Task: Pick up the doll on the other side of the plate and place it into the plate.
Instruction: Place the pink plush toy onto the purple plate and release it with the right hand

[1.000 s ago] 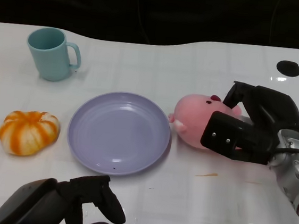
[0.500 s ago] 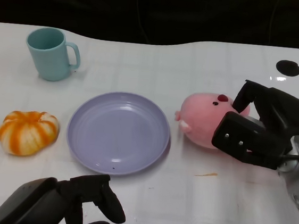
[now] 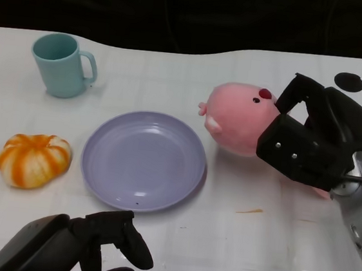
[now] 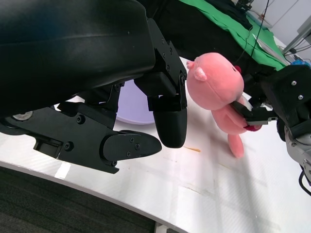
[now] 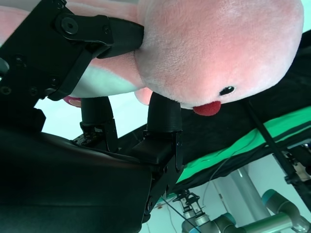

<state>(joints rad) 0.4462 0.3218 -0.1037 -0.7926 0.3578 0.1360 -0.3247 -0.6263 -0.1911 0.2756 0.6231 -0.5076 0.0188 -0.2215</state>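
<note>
Nearest the camera, the left robot hand [image 3: 85, 245] sits at the front edge of the desk [image 3: 240, 245], on the near side of the plate [image 3: 144, 159]; its fingers are curled inward and hold nothing; it touches no object. The plate is lavender, round and shallow; nothing lies in it; its rim is free all round. To the left of the plate, just apart from its rim, lies an orange-and-white striped pumpkin toy [image 3: 34, 159]. To the right of the plate, the right robot hand [image 3: 309, 146] grips the doll [image 3: 238, 119], a pink plush with a red nose; the fingers wrap its body from both sides, as the right wrist view confirms [image 5: 209, 53]; the left wrist view shows the doll [image 4: 216, 87] raised off the desk surface, legs hanging; its head points toward the plate and stands just beyond the plate's far-right rim, not over the plate's centre. Bare desk lies between plate and doll. Farther back, to the far left of the plate, a teal mug [image 3: 62, 65] stands upright, well apart from the plate; its interior is visible. Behind the doll, near the desk's far right edge, are two dark round holes [image 3: 349, 81].
</note>
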